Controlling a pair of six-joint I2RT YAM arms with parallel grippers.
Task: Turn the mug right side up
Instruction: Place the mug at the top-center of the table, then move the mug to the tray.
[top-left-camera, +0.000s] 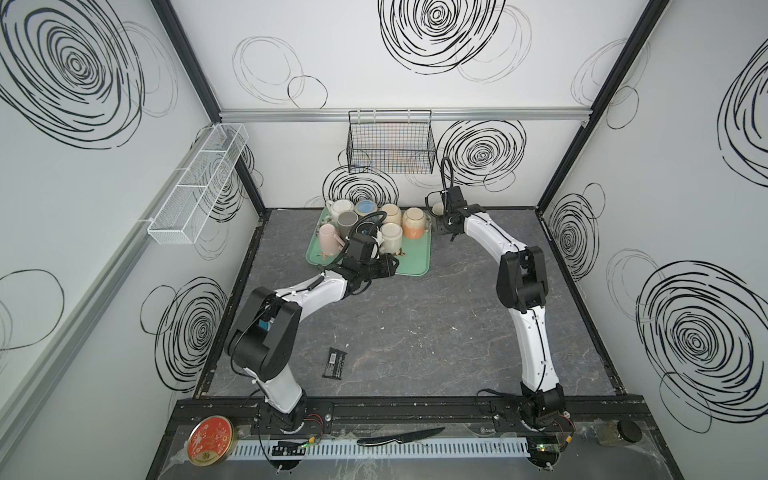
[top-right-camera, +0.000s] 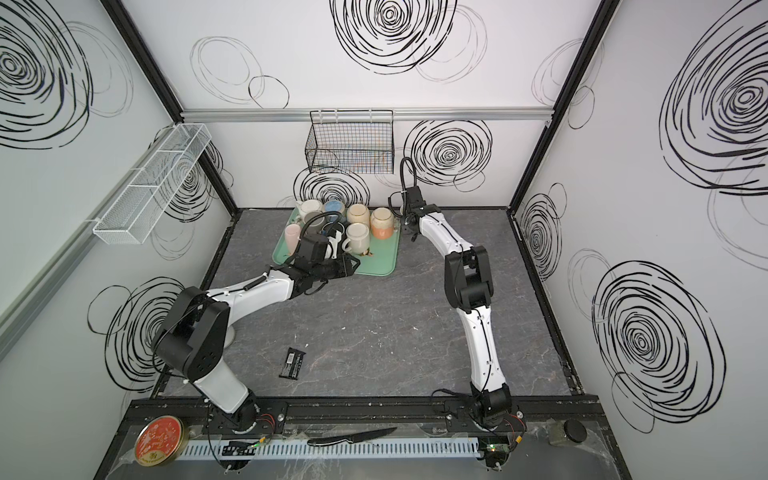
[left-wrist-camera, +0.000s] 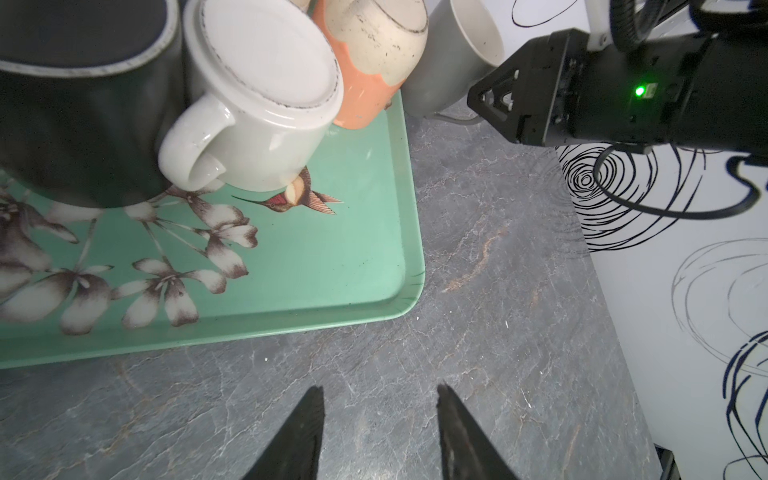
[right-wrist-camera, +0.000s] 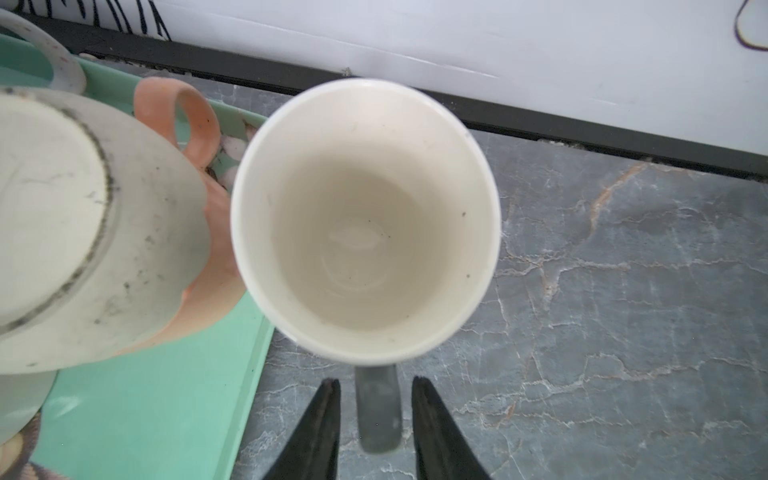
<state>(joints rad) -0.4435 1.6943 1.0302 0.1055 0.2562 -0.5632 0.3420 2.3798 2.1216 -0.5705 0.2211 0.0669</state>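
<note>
The grey mug (right-wrist-camera: 365, 220) stands upright on the worktop (right-wrist-camera: 623, 291), its cream inside open to the right wrist camera. It sits just beside the edge of the green tray (right-wrist-camera: 166, 407), near the back wall. In a top view the mug (top-left-camera: 437, 209) shows past the right arm's wrist.

The right claw (right-wrist-camera: 376, 380) has its fingers apart on either side of the mug's handle (right-wrist-camera: 378, 411), with a gap showing on each side, so it grips nothing.

The left claw (left-wrist-camera: 380, 386) is also apart and empty, hanging over bare worktop near the tray's corner. On the tray, a white mug (left-wrist-camera: 266, 95) and an orange-and-cream mug (right-wrist-camera: 83, 224) stand upside down.
</note>
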